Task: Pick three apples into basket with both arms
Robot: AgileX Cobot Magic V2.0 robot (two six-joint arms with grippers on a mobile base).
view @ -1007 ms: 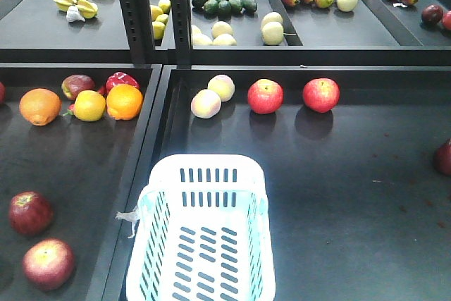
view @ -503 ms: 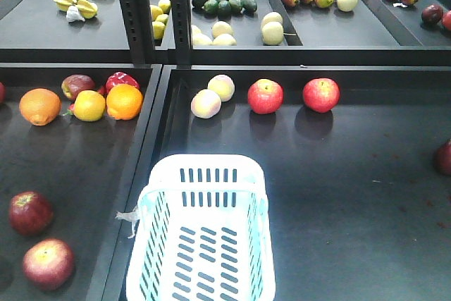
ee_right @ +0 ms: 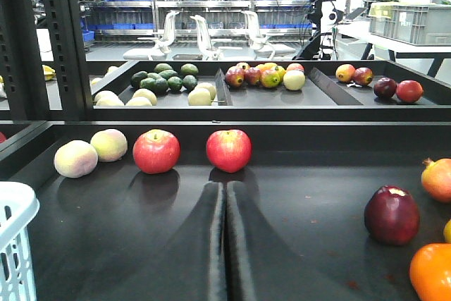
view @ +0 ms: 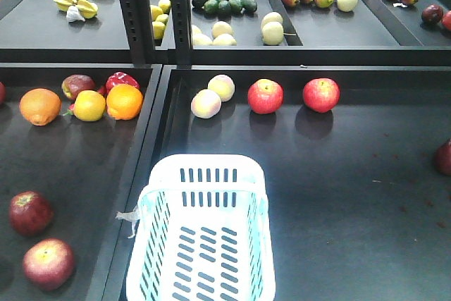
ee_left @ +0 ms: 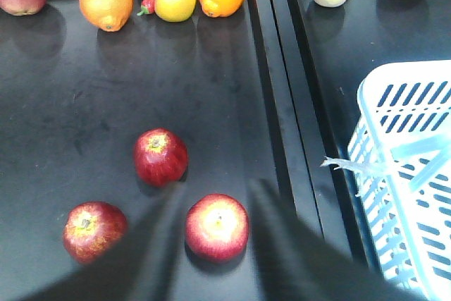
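Across the last second nothing in the front view had moved. The basket (view: 201,230) sat empty on the black counter (view: 338,195), with two apples (view: 265,96) behind it and others in the tray to its left. The left pincer (ee_left: 218,199) hung released, its fingers above the apples. The right pincer (ee_right: 225,187) was clenched on nothing, pointing toward a red apple (ee_right: 228,150). Judging by this, nothing had been grasped yet.
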